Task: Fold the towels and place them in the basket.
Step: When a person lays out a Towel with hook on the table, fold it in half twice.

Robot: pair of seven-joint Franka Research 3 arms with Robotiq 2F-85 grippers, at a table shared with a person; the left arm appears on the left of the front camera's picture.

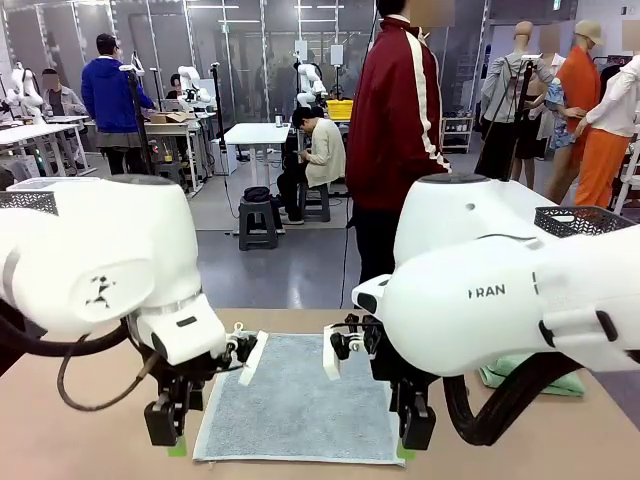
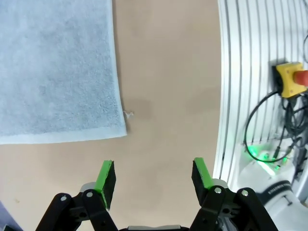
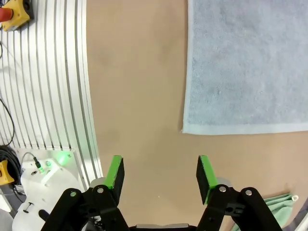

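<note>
- the blue towel [image 1: 300, 400] lies spread flat on the table [image 1: 90, 440], square to my side. i judge it was laid out that way so both near corners can be taken at once for the first fold.
- the left gripper [image 2: 153, 168] has its green pads spread wide with nothing between them. it hangs over bare table just off the towel's near corner, not touching the cloth.
- the right gripper [image 3: 160, 166] mirrors it at the other near corner, jaws wide apart and empty. that corner sits just ahead of the gap between its pads.
- the matched stance reads to me as a two-handed pick not yet begun. folding hasn't started.
- the front view gives the whole layout, with both arms flanking the towel and a person [image 1: 395, 110] standing at the far side.
- it also shows a dark mesh rim over the right arm, which i take for the basket [image 1: 585, 220].
- the green towel [image 3: 281, 202] lies to the right, mostly hidden behind that arm from the front. the right wrist view catches one edge of it.
- the wrist views show how each corner lines up with the pads, which the front view hides behind the fingers.
- they also show the ribbed rail at the table's edge and a yellow stop button [image 2: 291, 79].
</note>
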